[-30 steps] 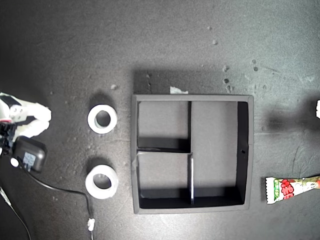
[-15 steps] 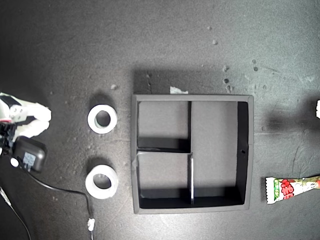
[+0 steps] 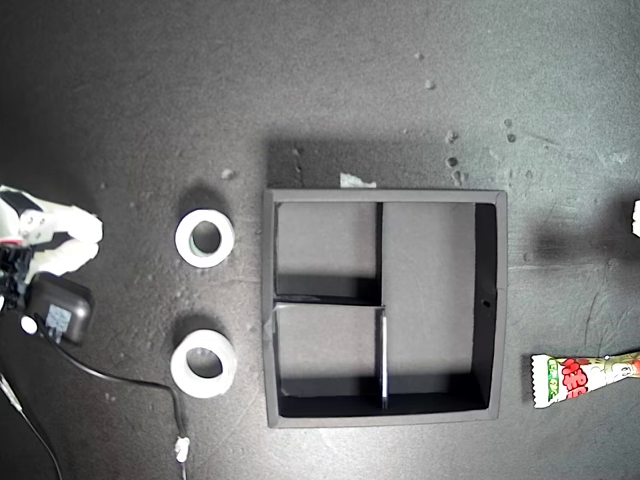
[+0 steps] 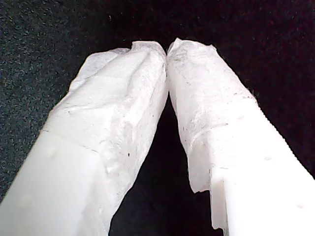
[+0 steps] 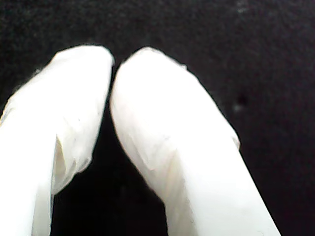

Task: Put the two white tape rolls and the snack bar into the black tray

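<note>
Right now my first gripper [image 4: 167, 49] has its padded tips pressed together with nothing between them, over bare dark mat [image 3: 150, 100]. My second gripper [image 5: 112, 66] is pinched closed the same way, empty. From above, the tray [image 3: 268, 300] sits mid-table with all three compartments bare. Both tape rolls lie off the exterior view's left of it, well apart from each other: one roll [image 3: 205, 237] farther up, the other roll [image 3: 204, 364] below. The bar [image 3: 580, 377] lies outside, near the exterior view's lower right edge.
</note>
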### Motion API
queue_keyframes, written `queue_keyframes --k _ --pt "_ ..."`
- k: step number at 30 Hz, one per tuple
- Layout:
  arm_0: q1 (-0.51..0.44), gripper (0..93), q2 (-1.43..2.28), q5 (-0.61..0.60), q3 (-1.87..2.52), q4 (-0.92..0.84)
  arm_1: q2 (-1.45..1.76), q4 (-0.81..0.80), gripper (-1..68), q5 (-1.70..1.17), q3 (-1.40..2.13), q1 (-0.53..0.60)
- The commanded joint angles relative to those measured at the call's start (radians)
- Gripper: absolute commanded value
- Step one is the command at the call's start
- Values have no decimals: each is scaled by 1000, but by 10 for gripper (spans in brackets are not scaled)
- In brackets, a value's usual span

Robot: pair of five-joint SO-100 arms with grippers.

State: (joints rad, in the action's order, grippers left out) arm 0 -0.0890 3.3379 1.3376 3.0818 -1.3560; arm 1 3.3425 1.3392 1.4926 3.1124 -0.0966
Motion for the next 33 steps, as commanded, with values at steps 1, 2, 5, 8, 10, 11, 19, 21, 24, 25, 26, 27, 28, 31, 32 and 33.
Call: queue_keyframes --k 1,2,5,8,10,11,19,21,24,25,26,27,28,31,32,33 --pt "2 2 49 -9 57 -40 8 2 1 0 12 5" --pt "2 2 49 -9 57 -40 8 2 1 0 12 5" --pt "2 2 49 -9 57 -40 8 2 1 0 12 5" --pt "2 2 49 -9 57 -40 8 2 1 0 12 5" --pt "2 2 49 -9 57 -40 8 2 1 0 12 5" --pt "2 2 49 -9 57 -40 8 2 1 0 12 5" --pt "2 2 49 -9 57 -40 8 2 1 0 12 5" --pt "2 2 49 -9 57 -40 8 2 1 0 12 5" --pt "2 2 49 -9 57 -40 8 2 1 0 12 5" --pt "2 2 49 -9 57 -40 8 2 1 0 12 5" --pt "2 2 49 -9 57 -40 8 2 1 0 12 5" --pt "2 2 49 -9 57 -40 8 2 1 0 12 5" --pt "2 2 49 -9 57 -40 8 2 1 0 12 5" --pt "2 2 49 -9 57 -40 8 2 1 0 12 5" --pt "2 2 49 -9 57 -40 8 2 1 0 12 5" --pt "5 2 49 17 57 -40 8 2 6 -2 12 5"
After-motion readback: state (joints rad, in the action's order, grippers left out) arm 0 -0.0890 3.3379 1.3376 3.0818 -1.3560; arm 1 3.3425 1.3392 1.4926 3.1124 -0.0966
